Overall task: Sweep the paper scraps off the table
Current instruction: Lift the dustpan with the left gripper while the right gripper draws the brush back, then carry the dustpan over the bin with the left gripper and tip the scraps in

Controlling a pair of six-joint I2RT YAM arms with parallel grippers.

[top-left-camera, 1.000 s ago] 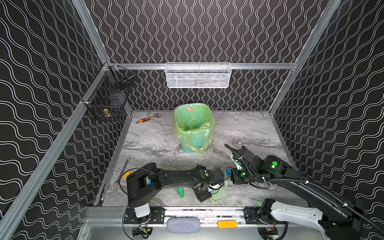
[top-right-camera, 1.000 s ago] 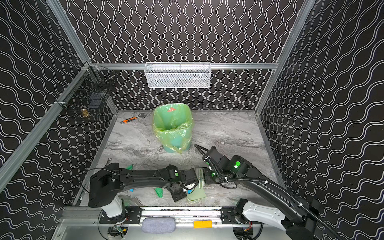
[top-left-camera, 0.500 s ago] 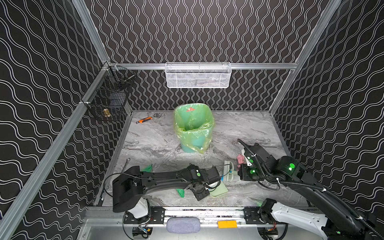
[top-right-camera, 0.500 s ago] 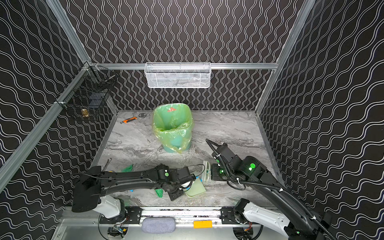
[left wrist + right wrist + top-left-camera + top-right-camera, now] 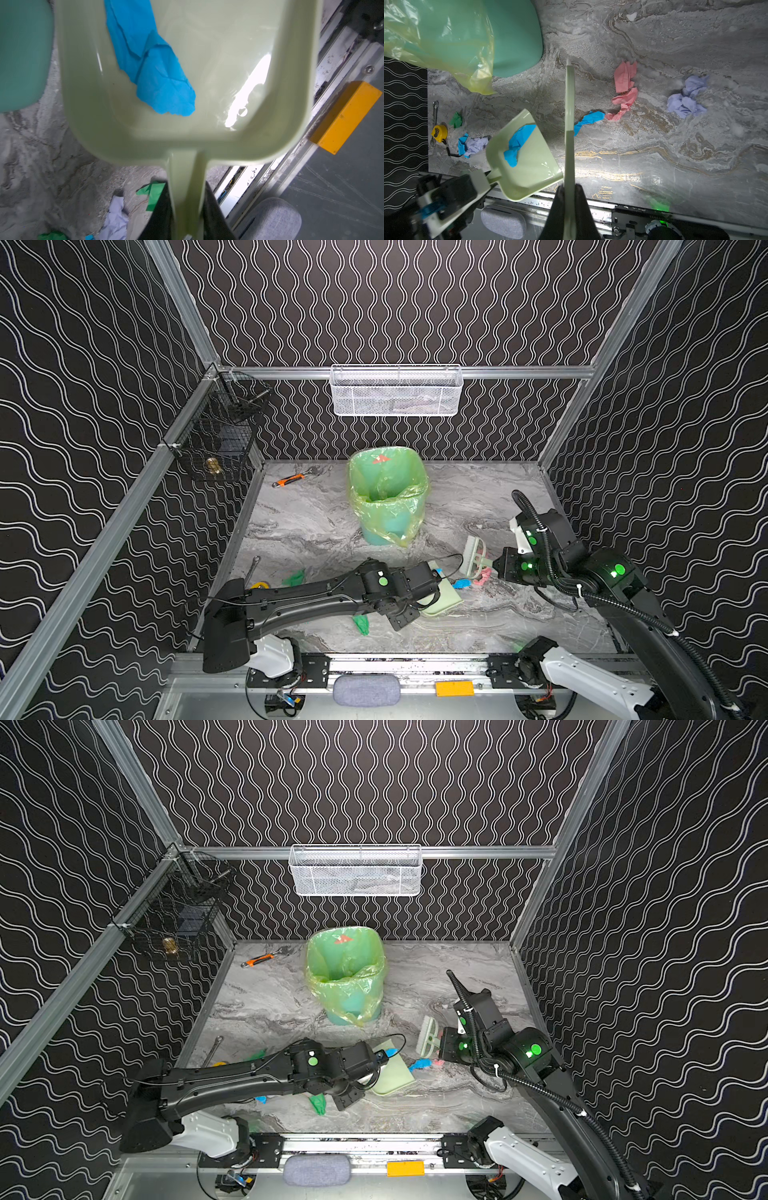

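Front edge: a front green scrap point(image 5: 360, 624) lies on the table point(image 5: 478, 497), just ahead of the left arm's wrist.
Left arm: the left gripper point(image 5: 186, 216) is closed around the handle of a pale green dustpan point(image 5: 228, 52), with a finger on either side of it.
Pan contents: one bright blue scrap point(image 5: 153, 68) lies inside the pan. Whether the pan's lip touches the table cannot be told.
Left side: a blue-and-lilac pair point(image 5: 473, 144) of scraps lies beside the yellow tape measure point(image 5: 439, 131). A second green scrap point(image 5: 294, 577) lies near it.
Off the pan: a loose blue scrap point(image 5: 588, 120) lies on the table just beside the pink scraps point(image 5: 625, 91). A lilac clump point(image 5: 687, 97) lies apart, beyond the pink.
Right arm: the right gripper point(image 5: 569, 205) is clamped on the handle of a pale green hand brush point(image 5: 473, 558). The brush head stands just behind the blue and pink scraps.
Middle: a teal bin point(image 5: 388, 497) lined with a yellow-green bag stands upright.
Back left: an orange-handled wrench point(image 5: 291, 480) lies flat near the wall.
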